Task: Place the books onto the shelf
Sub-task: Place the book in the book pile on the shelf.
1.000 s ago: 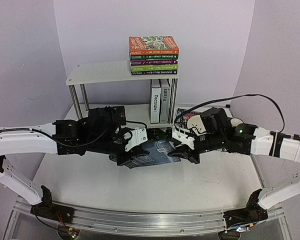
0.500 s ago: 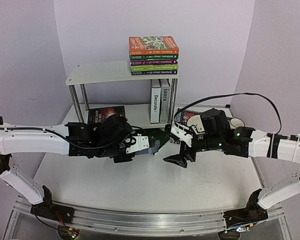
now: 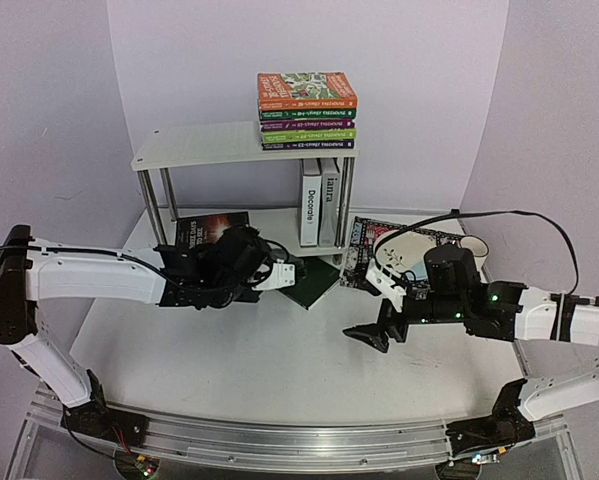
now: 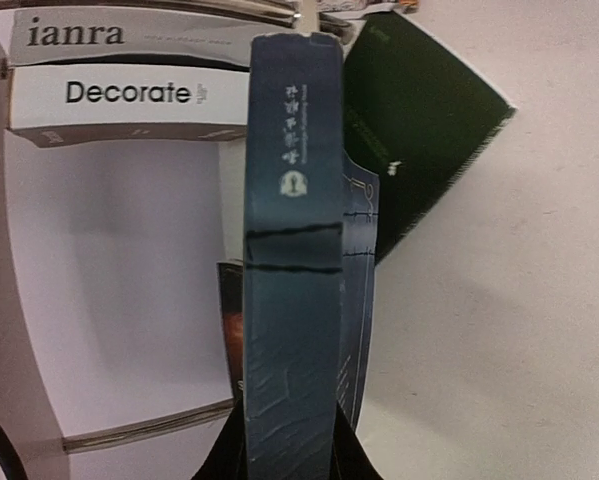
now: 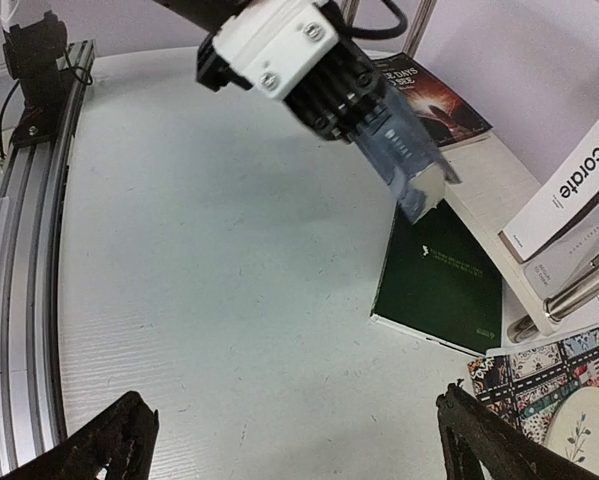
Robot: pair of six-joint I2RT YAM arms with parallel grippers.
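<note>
Top view overhead from near side, faces shelf (image 3: 209,148); wrist views close, low, share dark green book (image 4: 419,130).

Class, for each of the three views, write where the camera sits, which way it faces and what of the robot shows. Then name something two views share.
Top view: high behind the arms, facing the shelf and back wall; both arms show.
Left wrist: looks along the left fingers toward the shelf's lower tier; they clamp a blue book.
Right wrist: looks down at the table; the open right fingers frame the bottom edge.
Shared: both wrist views show the green book lying flat.
</note>
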